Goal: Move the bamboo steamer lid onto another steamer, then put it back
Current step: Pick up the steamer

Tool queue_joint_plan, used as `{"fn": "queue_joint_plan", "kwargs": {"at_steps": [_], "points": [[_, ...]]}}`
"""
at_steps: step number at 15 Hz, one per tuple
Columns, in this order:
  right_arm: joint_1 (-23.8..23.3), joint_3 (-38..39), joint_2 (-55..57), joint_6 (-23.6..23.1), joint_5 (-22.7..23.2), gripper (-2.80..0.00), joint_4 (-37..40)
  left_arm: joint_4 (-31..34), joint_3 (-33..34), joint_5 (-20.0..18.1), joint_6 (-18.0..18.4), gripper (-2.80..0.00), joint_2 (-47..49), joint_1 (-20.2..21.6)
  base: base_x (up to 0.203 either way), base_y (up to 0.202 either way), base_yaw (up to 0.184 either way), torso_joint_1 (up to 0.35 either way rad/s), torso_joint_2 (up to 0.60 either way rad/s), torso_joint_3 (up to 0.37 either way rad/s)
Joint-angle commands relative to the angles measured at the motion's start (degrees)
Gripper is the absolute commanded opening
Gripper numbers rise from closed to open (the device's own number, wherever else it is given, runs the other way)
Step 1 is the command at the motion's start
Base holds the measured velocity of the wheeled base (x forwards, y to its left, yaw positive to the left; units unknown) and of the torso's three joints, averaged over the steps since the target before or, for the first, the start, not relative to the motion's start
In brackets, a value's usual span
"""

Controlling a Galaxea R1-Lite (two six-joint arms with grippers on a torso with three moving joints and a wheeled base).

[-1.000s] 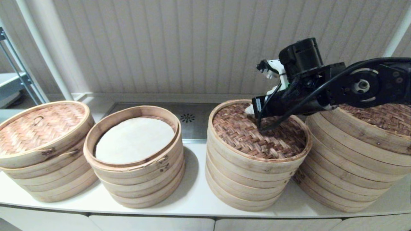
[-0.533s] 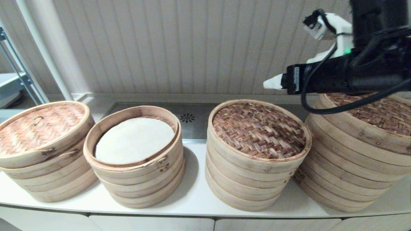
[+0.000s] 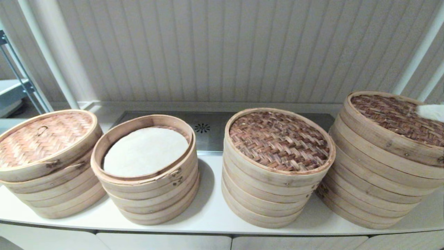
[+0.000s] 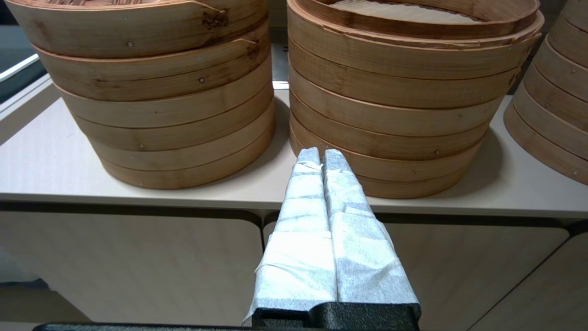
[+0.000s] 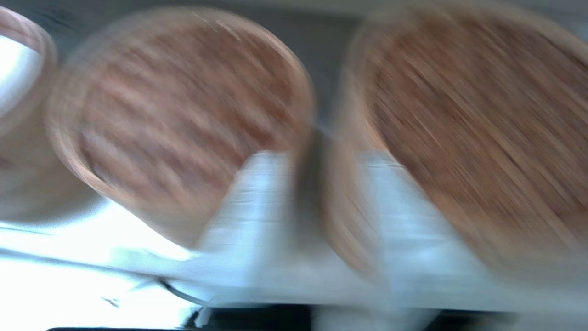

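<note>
Four stacks of bamboo steamers stand in a row on a white counter. The woven lid sits flat on the third stack, right of centre in the head view. Left of it, the second stack is uncovered, with a white liner showing inside. The stack at far left and the stack at far right each carry their own lid. The right gripper hangs above the two right stacks, fingers parted and holding nothing. The left gripper rests low before the counter edge, fingers pressed together, empty.
</note>
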Motion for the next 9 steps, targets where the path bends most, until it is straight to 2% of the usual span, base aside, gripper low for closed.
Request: {"fn": "queue_joint_plan", "kwargs": {"at_steps": [1,3,4,7,9], "points": [[-1.20,4.77,-9.67,-0.02,-2.29,-2.80,2.87,-0.06,1.05,-0.02,0.00,-2.80,0.07,0.01,0.000,0.000,0.000,0.000,0.00,0.000],[-3.48,11.94,-15.87,0.14,-5.48,-2.80,4.61,-0.06,1.05,-0.02,0.00,-2.80,0.07,0.01,0.000,0.000,0.000,0.000,0.00,0.000],[-6.66,15.68,-18.63,0.18,-6.36,-2.80,5.06,-0.06,1.05,-0.02,0.00,-2.80,0.07,0.01,0.000,0.000,0.000,0.000,0.00,0.000],[-14.16,26.01,-25.35,-0.01,-6.88,-2.80,5.24,-0.06,1.05,0.07,0.00,-2.80,0.07,0.01,0.000,0.000,0.000,0.000,0.00,0.000],[-15.47,33.05,-27.43,0.09,-6.63,-2.80,4.58,-0.06,1.05,-0.02,0.00,-2.80,0.07,0.01,0.000,0.000,0.000,0.000,0.00,0.000]]}}
